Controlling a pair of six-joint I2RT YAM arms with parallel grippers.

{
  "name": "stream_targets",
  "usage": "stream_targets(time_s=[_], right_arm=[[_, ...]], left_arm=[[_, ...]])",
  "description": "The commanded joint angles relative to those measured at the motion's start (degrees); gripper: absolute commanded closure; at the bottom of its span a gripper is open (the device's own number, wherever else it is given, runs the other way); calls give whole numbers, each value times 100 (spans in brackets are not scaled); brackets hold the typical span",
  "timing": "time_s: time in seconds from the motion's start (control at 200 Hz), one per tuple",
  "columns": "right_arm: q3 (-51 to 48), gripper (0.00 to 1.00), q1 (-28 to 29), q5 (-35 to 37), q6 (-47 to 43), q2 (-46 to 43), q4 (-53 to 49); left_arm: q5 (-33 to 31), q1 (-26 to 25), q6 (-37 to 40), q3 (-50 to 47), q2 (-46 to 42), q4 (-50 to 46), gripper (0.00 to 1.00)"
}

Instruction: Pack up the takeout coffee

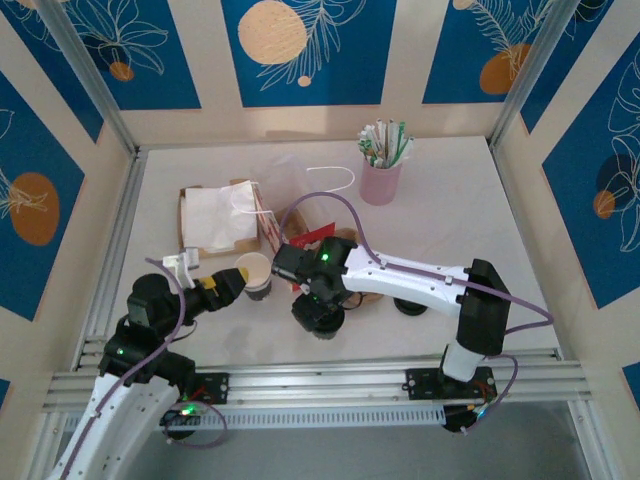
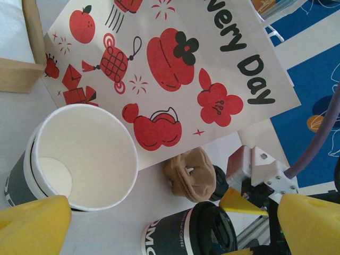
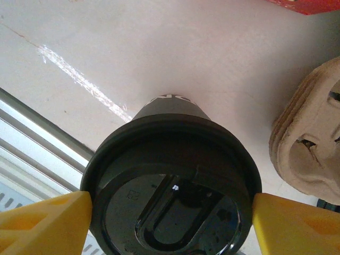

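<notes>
Paper cup upright on the white table, mouth open, pale inside showing, dark band round the lower wall; just ahead of the left gripper. From the left wrist, close beside one yellow finger, not between the pair. Left gripper spread wide, holding nothing.

To the right of the paper cup, a second cup capped with a black lid, under the right gripper; yellow fingers flanking the lid, right up against its rim on both sides; clamped or merely touching, impossible to tell.

Just beside the second cup, apart from it, a brown cardboard cup carrier. Behind both cups, upright on the table, a printed paper bag with red drawings and black lettering, lower edge near the paper cup's rim. Further back on the right, well apart, a pink cup of straws; back left, an open brown box with white paper in it.
</notes>
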Motion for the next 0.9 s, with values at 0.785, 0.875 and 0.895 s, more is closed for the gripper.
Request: stream_targets(time_s=[0.785,0.875,0.895], right_arm=[[-36,18,27,-29,227,-21,-322],[-39,18,32,-31,247,-36,-333],[-30,18,32,-27,257,-38,-333]], left_arm=[[113,15,144,35,-53,53,0],[113,17,144,35,-54,44,0],[113,16,143,39,-56,46,0]])
